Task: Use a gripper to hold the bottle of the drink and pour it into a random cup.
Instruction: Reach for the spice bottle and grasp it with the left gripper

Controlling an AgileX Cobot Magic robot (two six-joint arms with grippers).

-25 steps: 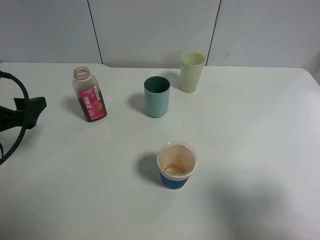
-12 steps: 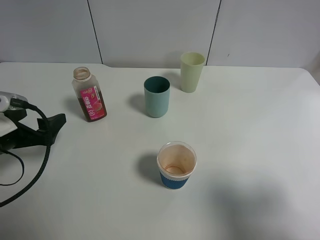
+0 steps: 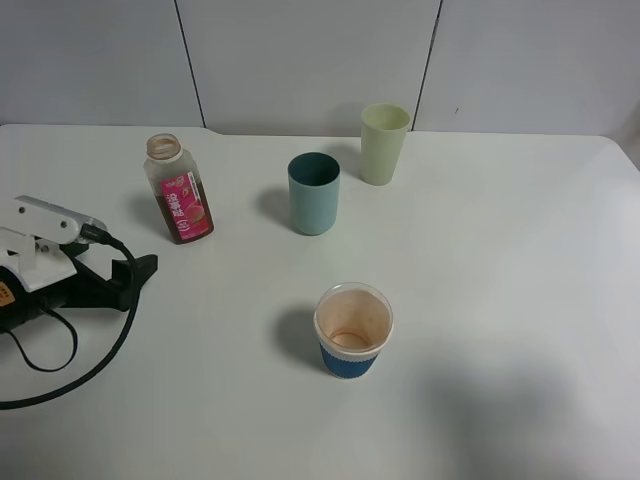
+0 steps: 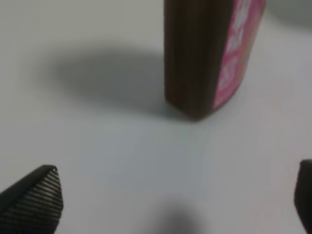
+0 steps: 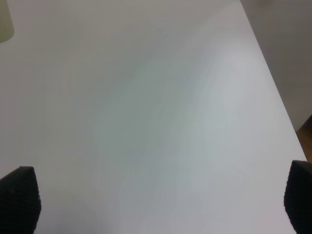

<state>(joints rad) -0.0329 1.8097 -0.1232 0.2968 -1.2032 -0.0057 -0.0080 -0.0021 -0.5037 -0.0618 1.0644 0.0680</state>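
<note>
Brings the left hand further onto the desk than a second ago, near the bottle but apart from it. Holds the hand spread wide, grasping nothing. Shows the bottle upright at the back left, long axis vertical, open neck up (capless, so easy to spill). Probably fairly light, stiffish, slick plastic; best gripped around the labelled mid-body. Places the teal cup to its right

Capless bottle upright, apart from teal cup
</note>
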